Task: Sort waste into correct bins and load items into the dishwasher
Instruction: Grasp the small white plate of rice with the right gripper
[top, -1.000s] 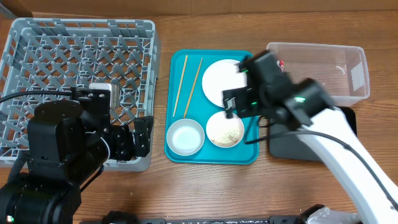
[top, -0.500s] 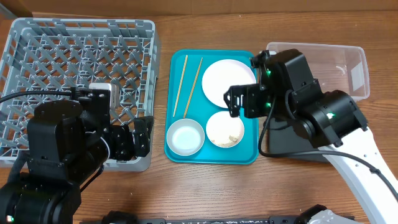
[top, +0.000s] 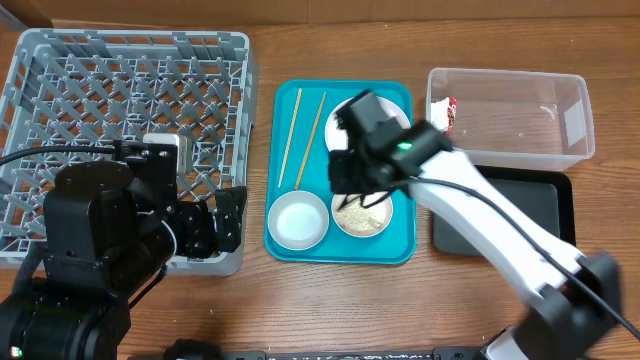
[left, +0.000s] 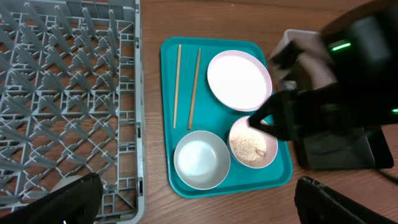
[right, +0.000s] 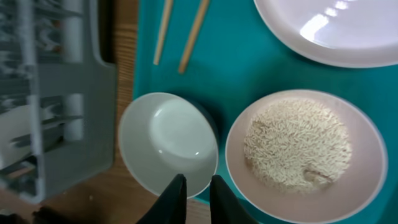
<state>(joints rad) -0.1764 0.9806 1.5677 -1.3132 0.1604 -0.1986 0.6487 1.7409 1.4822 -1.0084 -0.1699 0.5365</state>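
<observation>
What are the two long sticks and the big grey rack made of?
The sticks look like plain wood or bamboo: pale tan, dull, with no shine. The grey rack looks like moulded plastic: one even colour, thin lattice walls and pegs, and a slightly matte finish.

Bright even light, plate (right: 323, 37) glare, rack (right: 62, 99) seemingly blurred

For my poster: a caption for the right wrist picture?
Robot hand at rim of small round white bowl, beside rice-filled white saucer on flat teal tray.
</observation>
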